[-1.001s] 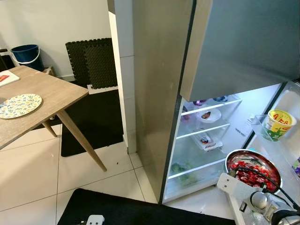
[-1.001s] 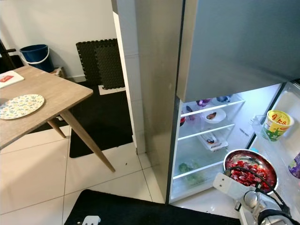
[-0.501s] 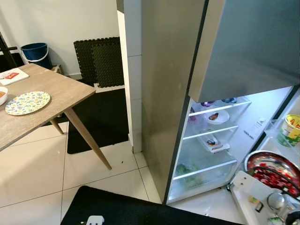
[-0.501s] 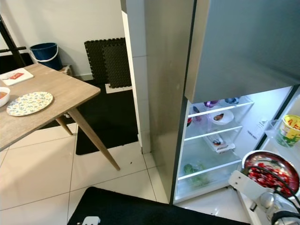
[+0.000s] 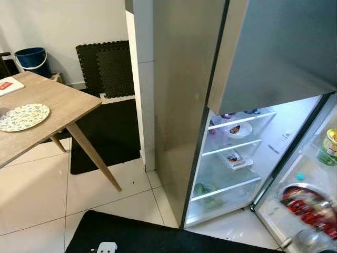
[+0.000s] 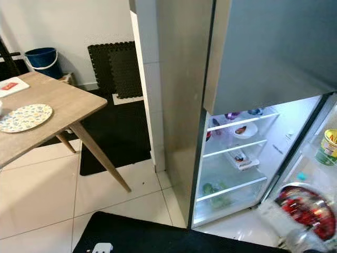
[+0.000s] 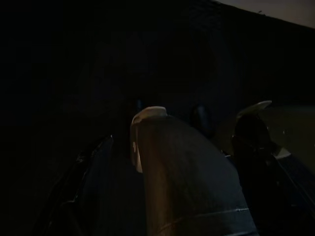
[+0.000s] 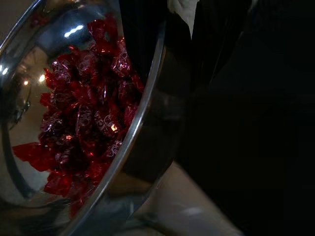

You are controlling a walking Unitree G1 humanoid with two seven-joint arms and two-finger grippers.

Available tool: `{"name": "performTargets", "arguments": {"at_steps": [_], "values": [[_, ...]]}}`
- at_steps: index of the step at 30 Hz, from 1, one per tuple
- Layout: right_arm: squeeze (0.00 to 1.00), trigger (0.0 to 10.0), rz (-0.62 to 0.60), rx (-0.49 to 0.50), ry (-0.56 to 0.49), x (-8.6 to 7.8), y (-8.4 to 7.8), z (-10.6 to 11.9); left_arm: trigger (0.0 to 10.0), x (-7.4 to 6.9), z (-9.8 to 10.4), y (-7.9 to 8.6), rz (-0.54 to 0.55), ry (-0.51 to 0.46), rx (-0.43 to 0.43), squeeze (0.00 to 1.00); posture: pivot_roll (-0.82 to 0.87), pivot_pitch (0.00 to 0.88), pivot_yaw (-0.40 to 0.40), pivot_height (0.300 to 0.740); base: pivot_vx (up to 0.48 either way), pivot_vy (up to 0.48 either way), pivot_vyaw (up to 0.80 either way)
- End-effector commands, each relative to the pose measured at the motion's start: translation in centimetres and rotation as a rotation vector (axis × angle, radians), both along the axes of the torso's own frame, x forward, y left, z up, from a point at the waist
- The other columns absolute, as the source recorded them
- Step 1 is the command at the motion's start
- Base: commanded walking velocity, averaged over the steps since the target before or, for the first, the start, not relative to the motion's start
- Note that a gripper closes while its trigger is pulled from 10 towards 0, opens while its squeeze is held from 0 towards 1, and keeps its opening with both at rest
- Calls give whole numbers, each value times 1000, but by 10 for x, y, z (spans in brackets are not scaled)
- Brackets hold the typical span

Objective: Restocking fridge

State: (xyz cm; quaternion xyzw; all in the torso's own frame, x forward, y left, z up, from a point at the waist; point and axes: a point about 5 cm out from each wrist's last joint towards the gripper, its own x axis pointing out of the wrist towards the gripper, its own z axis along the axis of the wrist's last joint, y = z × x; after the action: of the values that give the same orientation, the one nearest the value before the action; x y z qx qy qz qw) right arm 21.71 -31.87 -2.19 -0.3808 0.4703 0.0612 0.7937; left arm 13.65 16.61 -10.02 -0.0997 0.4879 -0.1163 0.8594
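The fridge [image 5: 184,105] stands tall and steel-grey, its lower door swung open and the lit compartment showing glass shelves [image 5: 231,145] with a small white dish [image 5: 234,129] on the upper one, a packet [image 5: 233,158] on the middle one and greens [image 5: 202,188] at the bottom. In the door's rack, at the right edge of the head views, sits a yellow-and-green cup [image 6: 329,147]. Left of the fridge a wooden table [image 5: 58,113] carries a flowered plate [image 5: 22,117] near its left edge; behind it are a blue bucket [image 5: 30,60] and dark foam mats [image 5: 105,68] against the wall, with a black rug [image 5: 137,237] on the tiled floor in front.

The head views give the steel bowl [image 6: 305,208] only as a blurred shape low at the right, in front of the open door. The right wrist view brings it close: a shiny, rounded metal bowl heaped with red foil-wrapped sweets [image 8: 88,118], its rim tilted across the picture. The right gripper [image 8: 157,64] is clamped on that rim, one black finger [image 8: 135,34] lying inside against the sweets.

The left wrist view is nearly dark; the left gripper [image 7: 187,162] shows as dim shapes, and whether its fingers are apart or together cannot be made out.
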Motion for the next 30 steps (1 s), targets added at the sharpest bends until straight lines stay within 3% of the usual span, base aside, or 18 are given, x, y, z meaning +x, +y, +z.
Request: {"name": "performTargets", "arguments": {"at_steps": [1, 5, 7, 14, 22, 30], "values": [[0, 10000, 11, -10, -25, 1, 1, 1, 10000, -2, -1, -2, -5, 12, 2, 0, -59, 4, -8, 740, 0, 0, 0], [0, 10000, 43, 14, -4, -7, 19, -14, 10000, -3, -2, -2, -6, 16, 5, 0, -62, 3, -5, 740, 0, 0, 0], [0, 10000, 80, 35, 25, -18, 38, -29, 10000, -4, -2, -2, -6, 19, 6, 0, -62, 3, -5, 740, 0, 0, 0], [0, 10000, 78, 87, 92, -46, 61, -52, 10000, -3, -1, -3, -1, 19, -18, 0, -57, 4, -6, 740, 0, 0, 0], [0, 10000, 93, 126, 130, -57, 70, -59, 10000, -5, -2, -6, -2, 30, -41, 0, -57, 2, -10, 740, 0, -322, 0], [0, 10000, 111, 132, 148, -59, 71, -61, 10000, -5, -2, -8, -5, 33, -47, 0, -60, 0, -10, 740, 0, -437, 787]]}}
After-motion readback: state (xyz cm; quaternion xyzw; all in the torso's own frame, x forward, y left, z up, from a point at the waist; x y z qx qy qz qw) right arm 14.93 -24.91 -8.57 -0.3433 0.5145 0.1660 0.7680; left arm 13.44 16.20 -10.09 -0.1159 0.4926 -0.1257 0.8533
